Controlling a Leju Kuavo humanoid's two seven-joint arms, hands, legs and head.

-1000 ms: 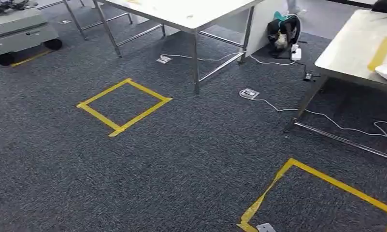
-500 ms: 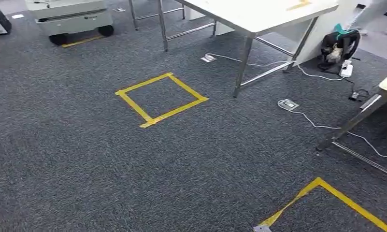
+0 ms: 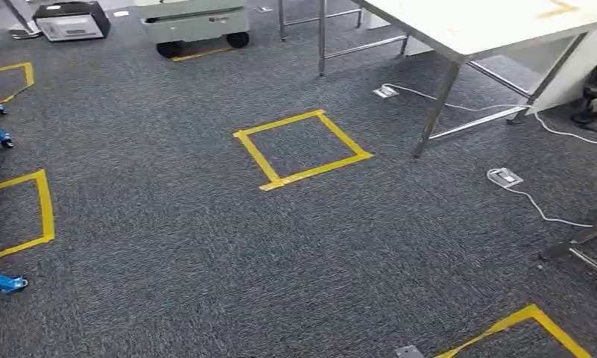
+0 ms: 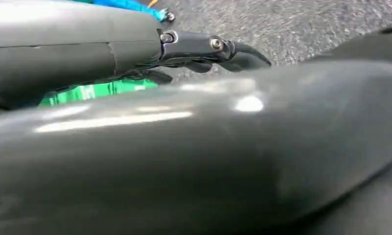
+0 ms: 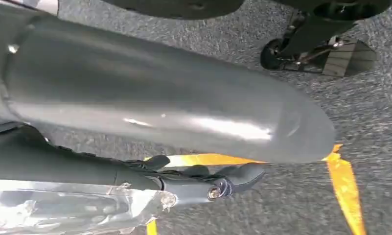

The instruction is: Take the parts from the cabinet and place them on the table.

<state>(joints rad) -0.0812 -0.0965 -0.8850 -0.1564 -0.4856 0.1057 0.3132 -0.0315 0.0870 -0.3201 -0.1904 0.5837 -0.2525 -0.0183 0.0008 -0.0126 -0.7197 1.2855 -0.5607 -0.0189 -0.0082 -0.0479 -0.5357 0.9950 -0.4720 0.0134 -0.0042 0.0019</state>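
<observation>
Clear wrap on right hand (image 5: 184,183); left hand (image 4: 203,49) with something green (image 4: 98,90) beyond it, grip unclear; table (image 3: 489,26) upper right.

Left hand (image 4: 135,54): smooth glossy grey thumb (image 4: 71,34), darker fingers (image 4: 218,49) fastened with silver screws. Right hand (image 5: 174,142): thick glossy grey thumb (image 5: 159,93), dark fingers (image 5: 223,183), one silver screw.

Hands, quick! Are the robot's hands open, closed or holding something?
Left hand: cannot be told; a green thing shows by its fingers.
Right hand: cannot be told; shiny wrap shows on the hand itself.
</observation>
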